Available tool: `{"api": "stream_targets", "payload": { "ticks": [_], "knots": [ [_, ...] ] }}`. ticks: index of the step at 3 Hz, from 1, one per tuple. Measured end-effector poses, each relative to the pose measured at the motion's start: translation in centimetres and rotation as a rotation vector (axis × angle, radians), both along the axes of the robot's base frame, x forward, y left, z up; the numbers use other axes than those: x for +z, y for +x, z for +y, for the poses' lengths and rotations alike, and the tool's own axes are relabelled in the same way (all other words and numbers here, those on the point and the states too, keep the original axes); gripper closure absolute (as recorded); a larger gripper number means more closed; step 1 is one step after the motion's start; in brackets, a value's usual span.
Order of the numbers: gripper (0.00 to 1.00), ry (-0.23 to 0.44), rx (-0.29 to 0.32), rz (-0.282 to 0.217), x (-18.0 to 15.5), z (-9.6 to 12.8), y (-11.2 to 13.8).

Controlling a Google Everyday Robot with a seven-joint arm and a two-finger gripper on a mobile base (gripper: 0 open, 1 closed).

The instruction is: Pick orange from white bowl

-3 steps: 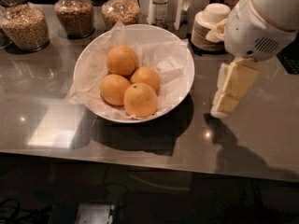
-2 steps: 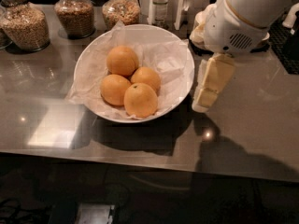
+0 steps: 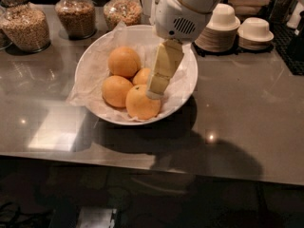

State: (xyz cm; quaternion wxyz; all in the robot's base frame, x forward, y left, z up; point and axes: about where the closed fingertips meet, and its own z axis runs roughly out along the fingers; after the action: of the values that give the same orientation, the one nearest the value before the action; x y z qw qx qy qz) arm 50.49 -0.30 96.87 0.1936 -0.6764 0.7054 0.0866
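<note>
White paper [image 3: 88,82], crumpled, lines the white bowl [image 3: 191,82], which sits on a grey, glossy counter [image 3: 242,108] a little left of the middle of the frame. Four fruits lie together in it. The orange [image 3: 141,103] with the small dark stem dot is the one nearest the lower edge of the frame, resting against the bowl's front wall. The three other oranges [image 3: 124,61] crowd behind it and to its left, touching one another.

From the upper right the robot's white arm [image 3: 183,13] reaches in over the bowl. Its cream-coloured gripper [image 3: 156,93] points down and to the left, its tip right at the top of the stem-dotted orange and overlapping the fruit behind it. Whether the tip touches the fruit is unclear, and I cannot tell whether the gripper is open or closed.

Along the upper left edge stand three glass jars [image 3: 26,25] filled with grain. At the upper right, close to the large bowl, small white bowls [image 3: 255,30] stand upside down in stacks.
</note>
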Motion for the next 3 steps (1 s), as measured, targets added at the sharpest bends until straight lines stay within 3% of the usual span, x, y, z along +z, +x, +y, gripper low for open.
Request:
{"api": "stream_targets", "payload": {
  "ticks": [1,2,3],
  "knots": [
    [0.0,0.0,0.0,0.0,0.0,0.0,0.0],
    [0.0,0.065,-0.078,0.006,-0.4,0.3,0.1],
    [0.0,0.118,-0.202,-0.002,-0.5,2.6,0.8]
  ]
}}
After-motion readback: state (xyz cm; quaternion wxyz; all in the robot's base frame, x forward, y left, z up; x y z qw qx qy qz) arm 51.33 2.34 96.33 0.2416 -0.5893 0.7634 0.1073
